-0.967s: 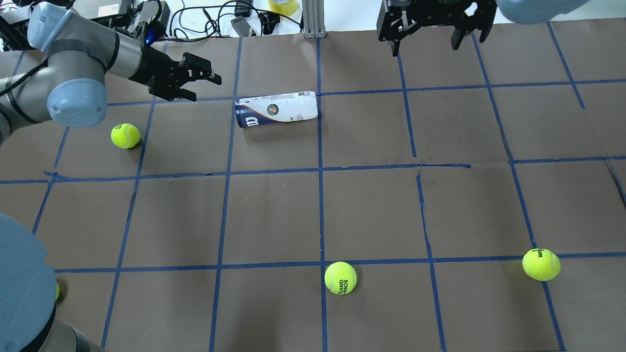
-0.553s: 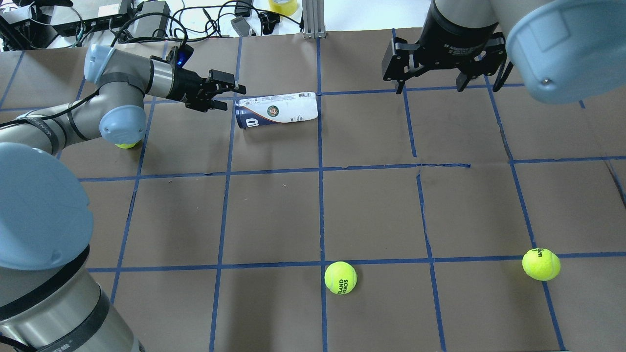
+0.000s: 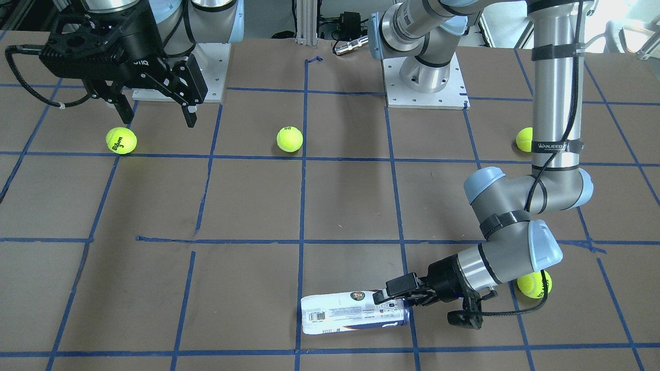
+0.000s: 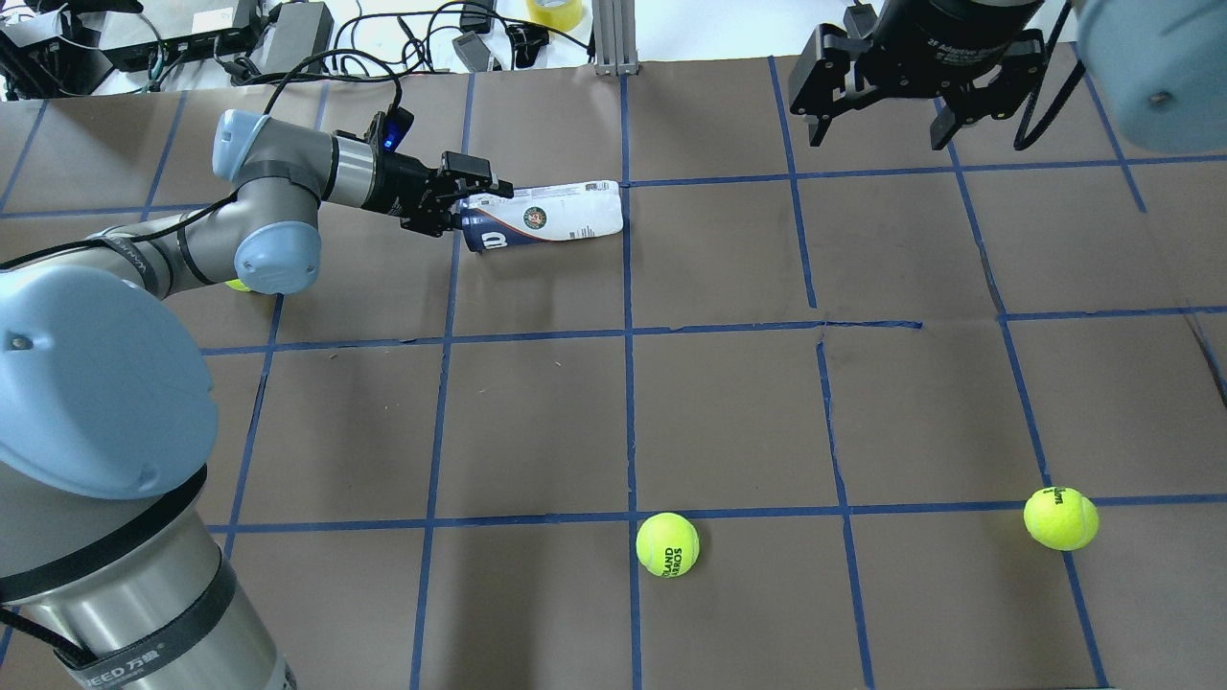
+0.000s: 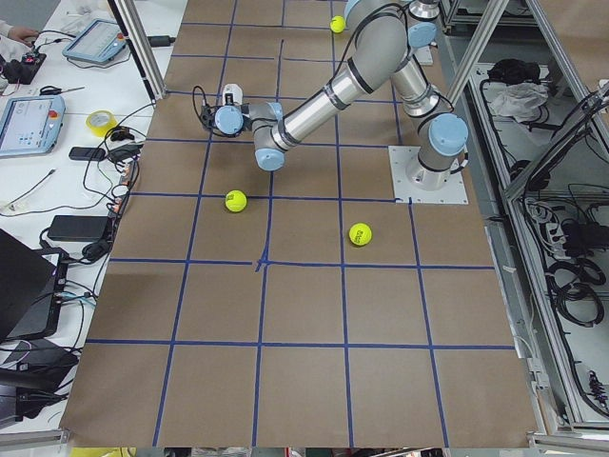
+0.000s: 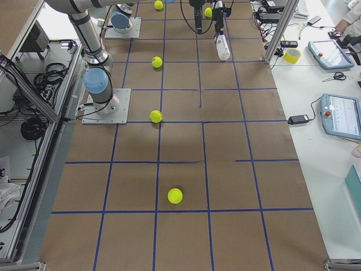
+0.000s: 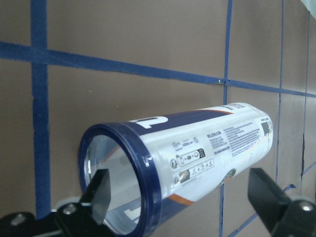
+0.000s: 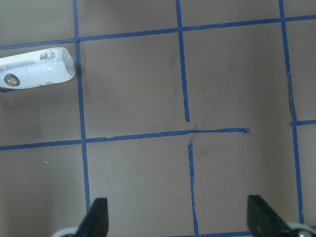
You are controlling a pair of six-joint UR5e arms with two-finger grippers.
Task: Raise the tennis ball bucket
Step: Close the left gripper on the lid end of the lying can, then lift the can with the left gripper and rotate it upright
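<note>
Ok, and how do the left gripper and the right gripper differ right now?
The left gripper is low and slants down at the blue-rimmed end of the tennis ball can, part of the rim between its spread fingers. The right gripper hangs high, pointing down at the table. The left gripper has reached the can, while the right gripper is well apart from it. Both are black, two-fingered and open, holding nothing.

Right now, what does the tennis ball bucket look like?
The tennis ball bucket is a slim clear plastic tube with a white and navy label, a barcode and a dark blue rim. It looks empty. It lies on its side on the brown table, rim end between the open fingers of the left gripper, not yet lifted.
</note>
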